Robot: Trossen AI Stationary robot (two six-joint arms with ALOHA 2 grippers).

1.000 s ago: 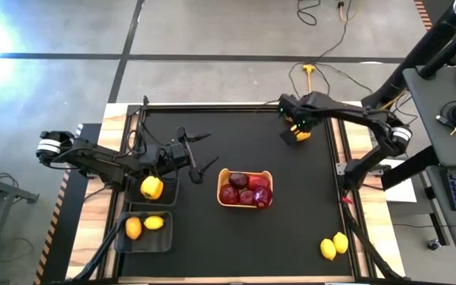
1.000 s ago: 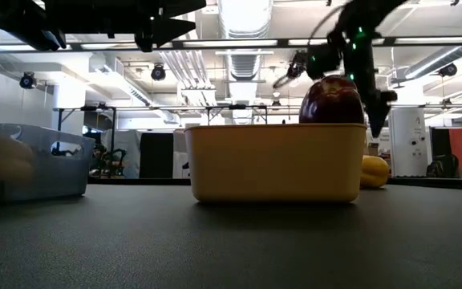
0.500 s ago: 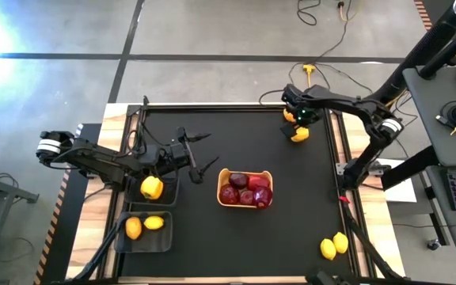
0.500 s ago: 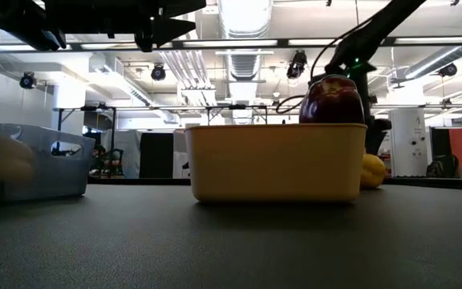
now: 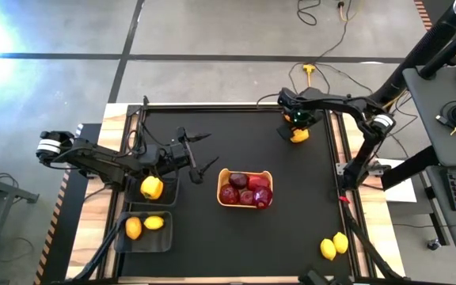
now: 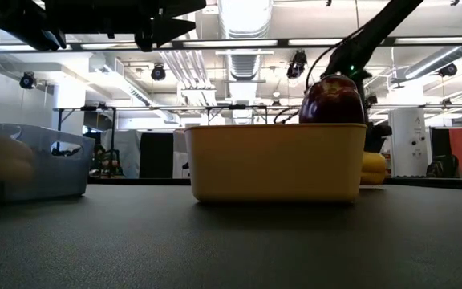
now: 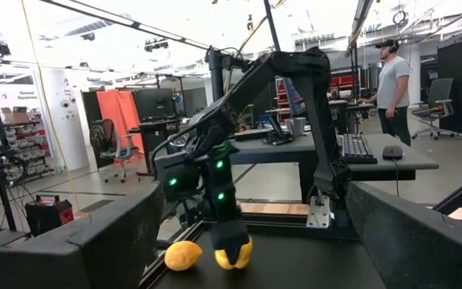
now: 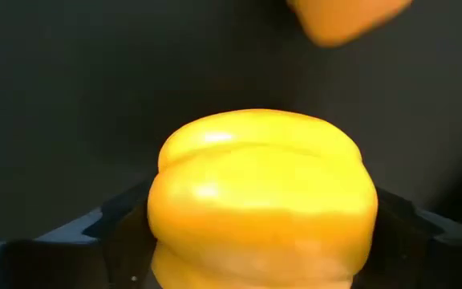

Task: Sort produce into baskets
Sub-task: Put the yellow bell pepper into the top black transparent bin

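A yellow bell pepper [image 8: 263, 201] sits on the black table near its far right corner [image 5: 299, 136], with an orange-coloured fruit beside it. My right gripper [image 5: 294, 127] is open and points down over the pepper, one finger at each of its sides. My left gripper [image 5: 206, 152] is open and empty, held above the table left of the tan tray [image 5: 222, 176]. The tray holds several dark red fruits [image 5: 246, 190]. Two dark bins at the near left hold a yellow pepper [image 5: 152, 188], an orange-coloured fruit and a lemon [image 5: 144, 226]. My right gripper comes at the pepper from above, pointing down. Its fingers [image 8: 107, 229] stand close against the pepper's two opposite sides [image 8: 163, 217]. I cannot tell whether they touch it. The pepper rests on the table.
Two more lemons [image 5: 333, 245] lie near the table's near right corner. The tray stands at the table's middle, and one red fruit [image 6: 332, 100] rises above its rim. A person stands in the room beyond the table [image 7: 391, 72].
My right gripper has gone down onto the yellow pepper at the far right, until its fingers stand at the pepper's sides. The pepper has stayed in place on the table.
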